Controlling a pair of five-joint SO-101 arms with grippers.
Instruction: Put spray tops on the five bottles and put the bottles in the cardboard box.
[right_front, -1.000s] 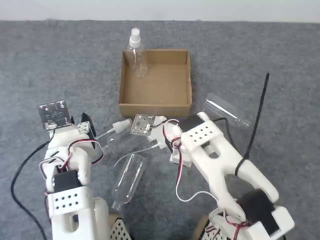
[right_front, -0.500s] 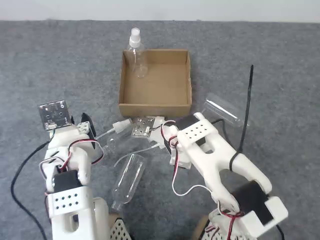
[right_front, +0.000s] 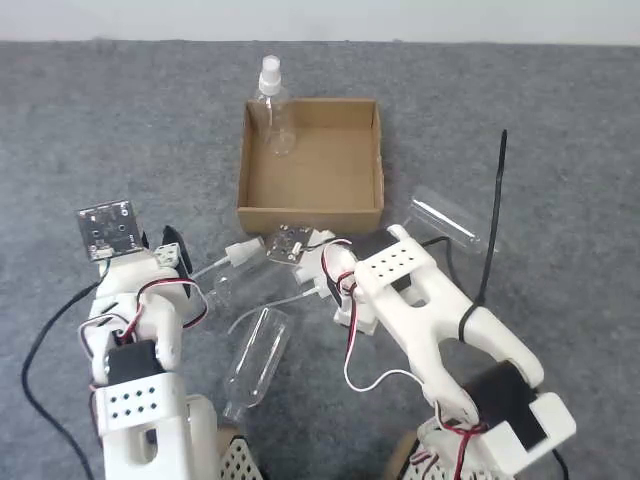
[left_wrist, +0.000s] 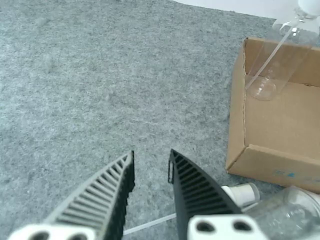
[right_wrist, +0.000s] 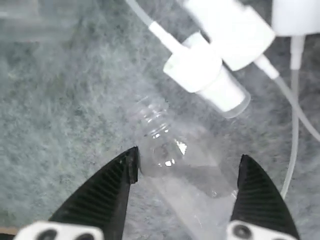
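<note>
You saw clear bottles (right_front: 256, 360) with white spray tops (right_wrist: 207, 80), a plain brown cardboard box (right_front: 310, 215), speckled grey carpet (right_front: 120, 120), white arms (right_front: 440, 320) and black ribbed fingers (left_wrist: 102, 200).

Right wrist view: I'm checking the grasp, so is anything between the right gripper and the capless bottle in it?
Nothing visible does. The right gripper has closed on the bottle; spray tops lie beyond its neck, not in between.

The bench (right_front: 560, 120) is covered in rough, matt felt. The box (right_front: 310, 215) is made of matt cardboard. The bottles (right_front: 255, 355) are moulded in clear glossy plastic, the spray tops (right_wrist: 207, 80) in smooth white.
</note>
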